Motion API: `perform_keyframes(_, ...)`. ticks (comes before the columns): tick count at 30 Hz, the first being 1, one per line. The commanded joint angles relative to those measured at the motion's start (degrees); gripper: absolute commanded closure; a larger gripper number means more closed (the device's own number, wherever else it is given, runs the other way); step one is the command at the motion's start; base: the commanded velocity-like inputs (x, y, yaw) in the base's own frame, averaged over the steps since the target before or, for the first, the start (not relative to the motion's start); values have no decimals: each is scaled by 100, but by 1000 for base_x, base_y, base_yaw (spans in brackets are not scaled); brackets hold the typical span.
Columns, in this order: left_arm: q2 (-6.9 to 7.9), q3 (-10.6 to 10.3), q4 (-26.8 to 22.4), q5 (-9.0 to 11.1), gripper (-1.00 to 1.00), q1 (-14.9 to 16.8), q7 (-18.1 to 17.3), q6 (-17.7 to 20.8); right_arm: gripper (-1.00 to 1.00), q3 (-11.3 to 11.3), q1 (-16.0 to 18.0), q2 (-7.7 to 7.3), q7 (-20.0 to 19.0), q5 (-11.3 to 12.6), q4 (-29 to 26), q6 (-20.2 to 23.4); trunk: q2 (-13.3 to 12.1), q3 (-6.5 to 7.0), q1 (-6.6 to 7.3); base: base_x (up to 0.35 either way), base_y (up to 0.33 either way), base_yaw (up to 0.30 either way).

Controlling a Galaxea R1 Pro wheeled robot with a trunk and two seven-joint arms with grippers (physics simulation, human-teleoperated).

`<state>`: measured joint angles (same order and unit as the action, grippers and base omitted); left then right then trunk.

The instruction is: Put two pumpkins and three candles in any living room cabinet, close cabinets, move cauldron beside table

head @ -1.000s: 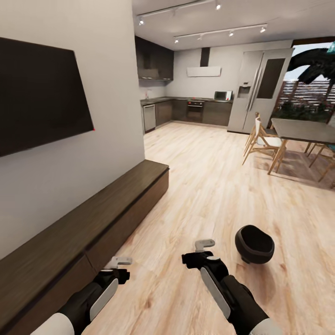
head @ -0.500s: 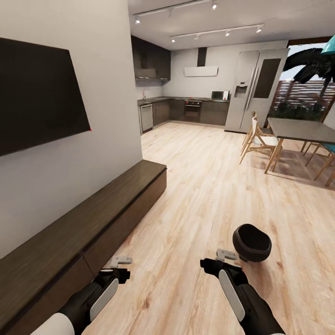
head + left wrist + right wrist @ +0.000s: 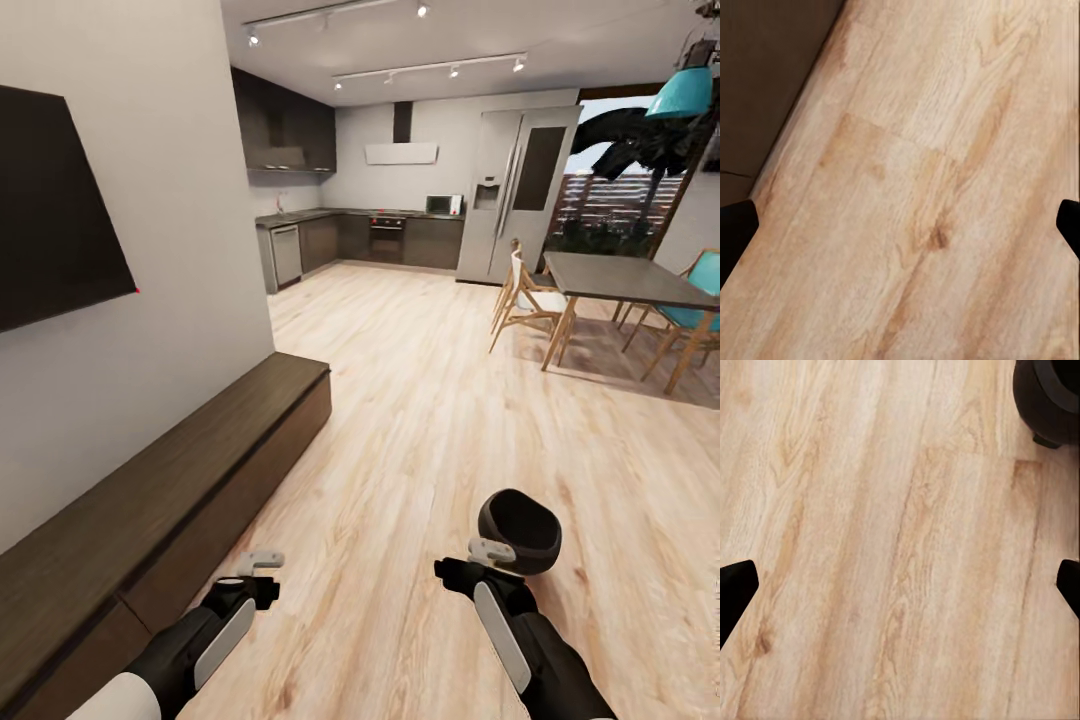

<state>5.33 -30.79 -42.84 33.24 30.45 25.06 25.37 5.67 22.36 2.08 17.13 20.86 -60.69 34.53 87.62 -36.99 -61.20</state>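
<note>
The black round cauldron (image 3: 520,528) stands on the wood floor at the lower right, and its side also shows in the right wrist view (image 3: 1050,401). My right gripper (image 3: 490,550) hovers just in front of it, open and empty (image 3: 900,585). My left gripper (image 3: 262,562) hangs open over bare floor (image 3: 900,225) beside the cabinet. The long, low, dark brown cabinet (image 3: 200,450) runs along the left wall with its fronts shut; its dark side shows in the left wrist view (image 3: 765,67). The pumpkins and candles are out of view.
A dark TV screen (image 3: 50,250) hangs on the wall above the cabinet. A dining table (image 3: 620,280) with wooden chairs (image 3: 525,300) stands at the right. The kitchen with grey units (image 3: 400,238) and a fridge (image 3: 510,190) lies beyond the open floor.
The camera has turned right, shifting the whole scene left. My right gripper has moved right and now sits close to the cauldron. The left arm holds its pose.
</note>
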Motion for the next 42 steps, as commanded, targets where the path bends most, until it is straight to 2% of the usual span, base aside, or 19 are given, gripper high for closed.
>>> perform_keyframes(1, 10, -34, -14, 60, -100, 5, 57, 12, -100, 12, 5, -2, 55, 60, -1, 11, 3, -6, -3, 307, -134, -285)
perform_keyframes(14, 10, -33, -21, 60, -100, 5, 46, 5, -100, 21, 5, 2, 45, 13, 31, 24, 3, -18, -3, 189, -202, -269)
perform_keyframes(33, 3, -40, -14, 58, -100, 5, 42, 1, -100, 39, 4, 39, 42, -12, 58, 3, 3, -22, -3, 82, -199, -24)
perform_keyframes(42, 3, -41, -14, 53, -100, 5, 42, -3, -100, 48, 3, 31, 37, -6, 109, 1, 3, -23, -3, 199, -204, -221)
